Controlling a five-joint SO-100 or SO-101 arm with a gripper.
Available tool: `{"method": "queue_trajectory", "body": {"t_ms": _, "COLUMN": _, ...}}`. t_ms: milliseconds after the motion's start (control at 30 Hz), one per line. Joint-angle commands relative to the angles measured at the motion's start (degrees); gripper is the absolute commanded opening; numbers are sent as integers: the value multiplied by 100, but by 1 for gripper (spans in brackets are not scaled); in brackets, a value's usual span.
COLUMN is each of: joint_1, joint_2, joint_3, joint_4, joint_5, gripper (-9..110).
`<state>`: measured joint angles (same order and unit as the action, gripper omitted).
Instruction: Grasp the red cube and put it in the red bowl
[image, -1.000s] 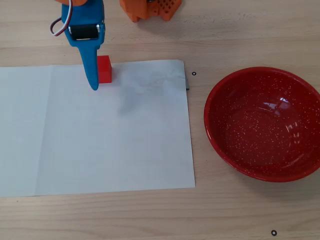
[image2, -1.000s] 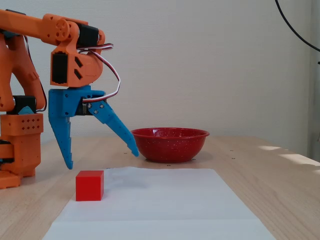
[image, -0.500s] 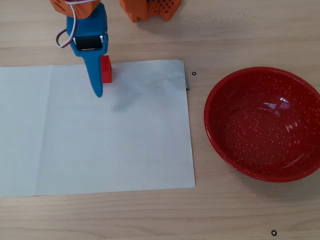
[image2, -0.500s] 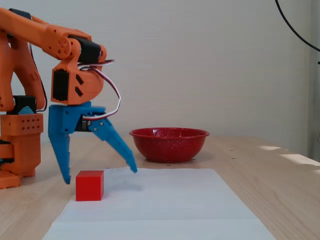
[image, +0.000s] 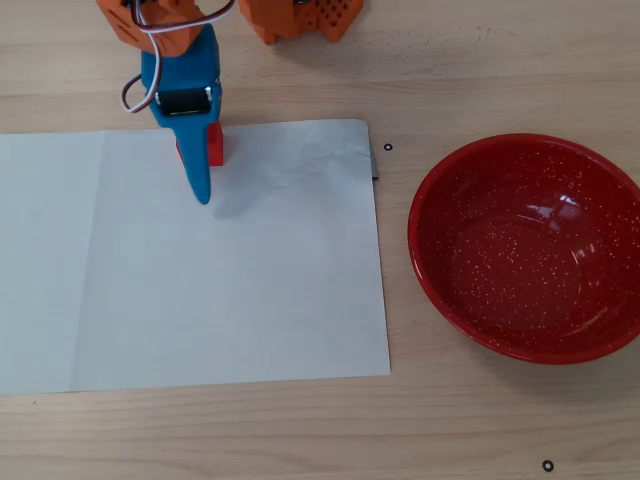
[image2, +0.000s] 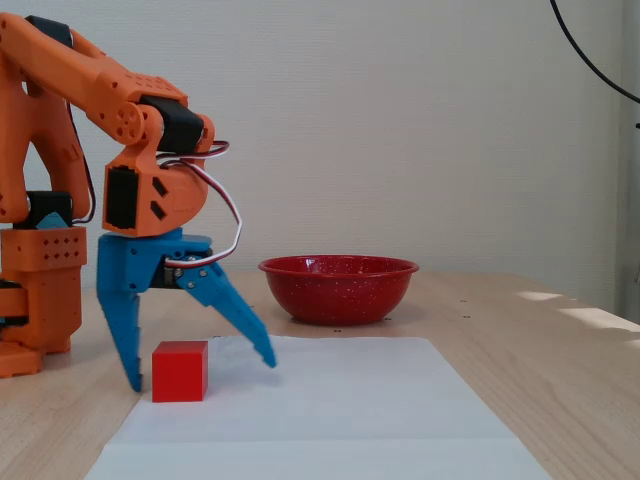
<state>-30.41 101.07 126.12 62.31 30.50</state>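
Note:
The red cube (image2: 180, 370) rests on the far left part of a white paper sheet (image2: 330, 410). My blue gripper (image2: 200, 373) is open and lowered around it: in the fixed view one fingertip stands just left of the cube near the paper, and the other finger slants out to the right, apart from the cube. From overhead, the gripper (image: 195, 170) covers most of the cube (image: 215, 146), leaving a red strip showing beside the blue finger. The red bowl (image: 450, 200), speckled and empty, sits on the table to the right of the paper; the fixed view places the bowl (image2: 340, 295) behind the sheet.
The orange robot base (image2: 40, 290) stands at the left of the fixed view and at the top edge of the overhead view (image: 300, 18). The paper (image: 250, 290) spreads over the wooden table. A black cable hangs at the upper right of the fixed view.
The gripper has come down from above the cube until its open fingers straddle it near the paper. Cube and bowl have not moved.

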Motion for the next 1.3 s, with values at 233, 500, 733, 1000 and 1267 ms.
{"method": "queue_trajectory", "body": {"t_ms": 233, "joint_1": 167, "joint_2": 220, "joint_3": -97, "joint_4": -229, "joint_5": -202, "gripper": 53}}
{"method": "queue_trajectory", "body": {"t_ms": 500, "joint_1": 185, "joint_2": 176, "joint_3": -114, "joint_4": -281, "joint_5": -299, "gripper": 47}}
{"method": "queue_trajectory", "body": {"t_ms": 733, "joint_1": 132, "joint_2": 167, "joint_3": -202, "joint_4": -237, "joint_5": -281, "gripper": 34}}
{"method": "queue_trajectory", "body": {"t_ms": 1000, "joint_1": 88, "joint_2": 255, "joint_3": -220, "joint_4": -141, "joint_5": -193, "gripper": 16}}
{"method": "queue_trajectory", "body": {"t_ms": 1267, "joint_1": 62, "joint_2": 325, "joint_3": -246, "joint_4": 70, "joint_5": -88, "gripper": 0}}
